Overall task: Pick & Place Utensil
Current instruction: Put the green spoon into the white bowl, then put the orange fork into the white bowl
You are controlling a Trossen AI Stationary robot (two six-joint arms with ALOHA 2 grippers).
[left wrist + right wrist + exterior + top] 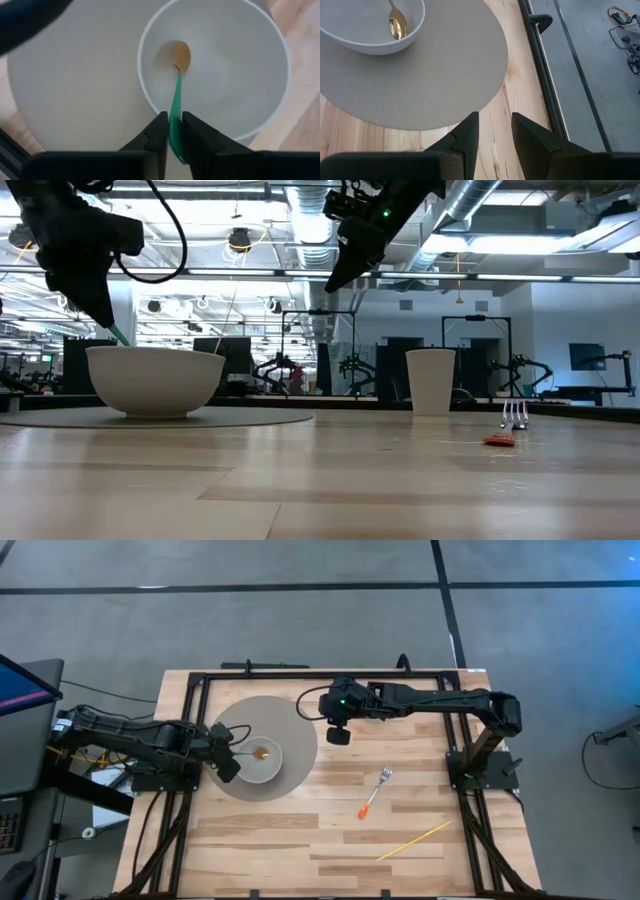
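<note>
The left pincer [170, 137] was clamped on the spoon [178, 82] handle, its head apparently resting in the bowl [260, 75], so a skewed release might tip it out, while the right pincer [495, 131] hung open, empty

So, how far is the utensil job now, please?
In hand: the left claw is shut on the green-handled spoon, whose tip already sits inside the white bowl on the round mat. Left: release the spoon. The orange-handled fork and a yellow stick lie untouched on the table. The right claw hangs open above the mat's edge.
</note>
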